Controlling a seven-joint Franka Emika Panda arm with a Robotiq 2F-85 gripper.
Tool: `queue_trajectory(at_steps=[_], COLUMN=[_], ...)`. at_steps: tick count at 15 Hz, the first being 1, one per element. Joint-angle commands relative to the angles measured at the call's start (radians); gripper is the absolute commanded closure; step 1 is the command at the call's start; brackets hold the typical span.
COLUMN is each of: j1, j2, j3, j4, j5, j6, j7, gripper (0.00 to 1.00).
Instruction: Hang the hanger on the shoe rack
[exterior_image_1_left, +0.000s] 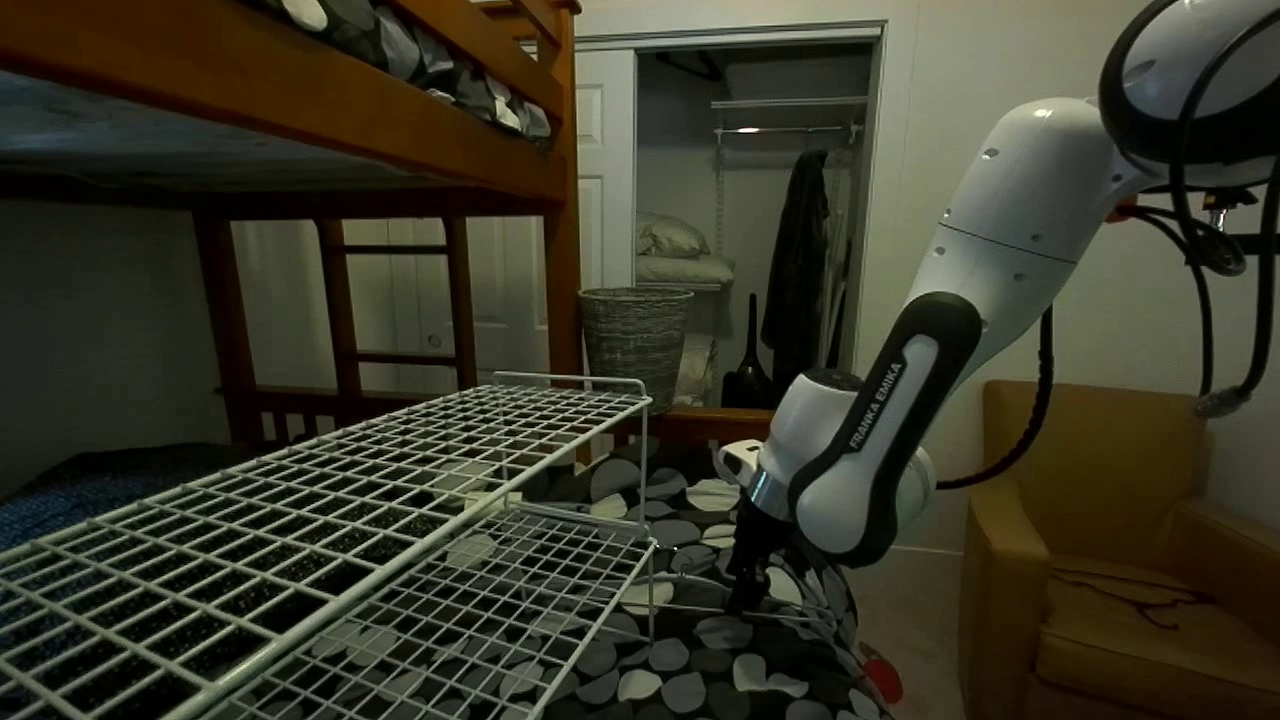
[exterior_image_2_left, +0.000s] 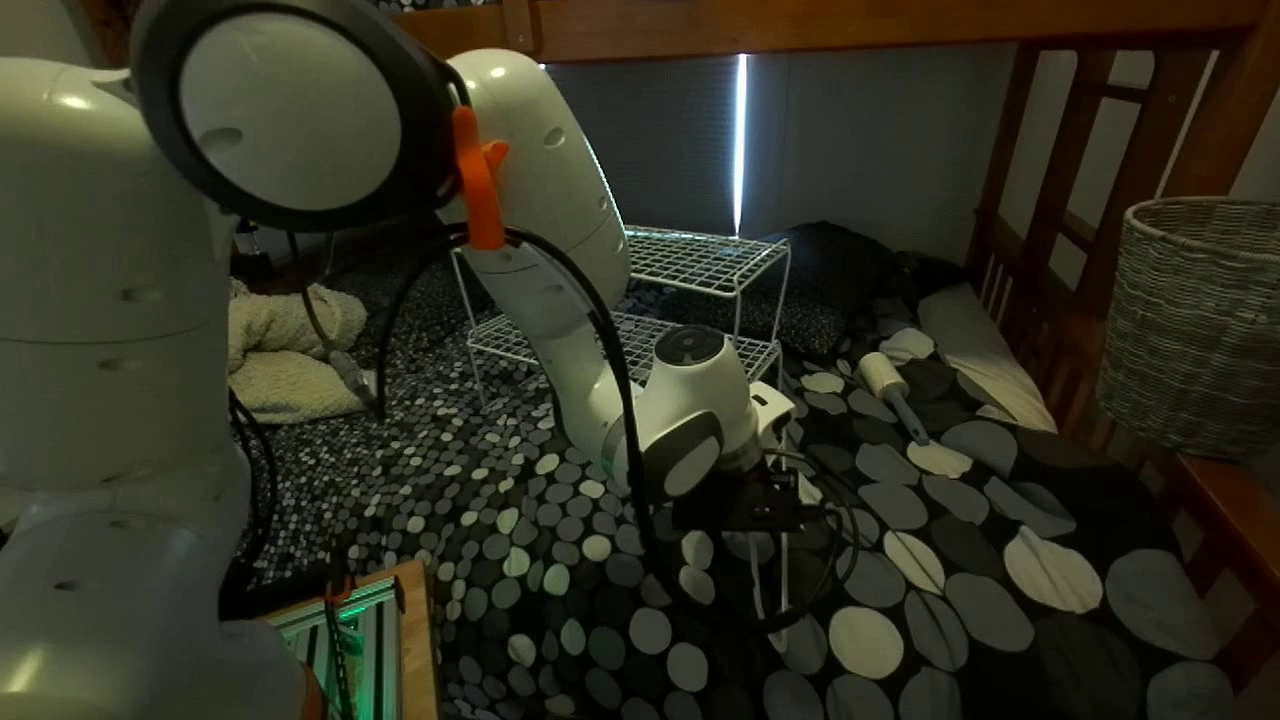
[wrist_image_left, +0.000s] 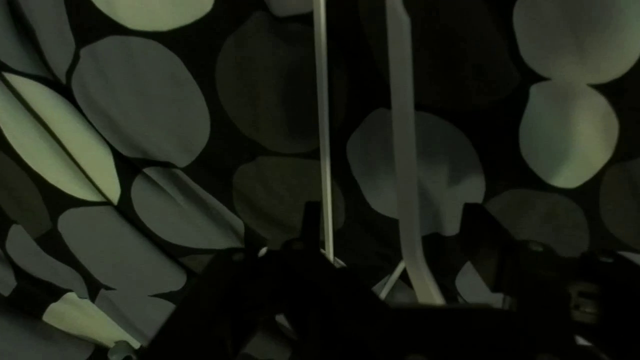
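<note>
Just past the end of the wire shoe rack (exterior_image_1_left: 410, 558), the hanger (wrist_image_left: 405, 150) is found at the spotted surface (exterior_image_2_left: 960, 620), contact with it uncertain. Two of its pale bars are seen, in the wrist view, between the spread fingers (wrist_image_left: 475, 222) of the hand (wrist_image_left: 392, 212), and neither appears to be pinched. From its slimness it is judged light and fairly stiff, though easily swivelled if caught by a single bar; a grip near the middle is advised, the hook (not made out here) left free. In an exterior view, the hanger is crossed by the rack's corner leg (exterior_image_1_left: 646, 480), and touching cannot be excluded, so a straight lift is called for before any sideways travel. Headroom above the rack is probably limited by the upper bunk (exterior_image_1_left: 400, 130); more room seems to be offered over the surface beyond the rack.
</note>
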Motion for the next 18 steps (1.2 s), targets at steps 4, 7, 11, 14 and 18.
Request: queue_trajectory(at_steps=[4, 7, 11, 14, 18], j1=[-0.003, -0.002, -0.007, -0.024, -0.060], j2=[0.038, 0.042, 0.045, 0.035, -0.006], j3=[-0.011, -0.020, -0.023, -0.008, 0.033], j4=[0.017, 0.019, 0.024, 0.023, -0.001], j5=[-0.086, -0.101, -0.115, -0.118, -0.091], j6=[0.043, 0.056, 0.061, 0.068, 0.089], j7=[0.050, 0.055, 0.064, 0.066, 0.008], gripper=[0.77, 0.99, 0.99, 0.99, 0.99])
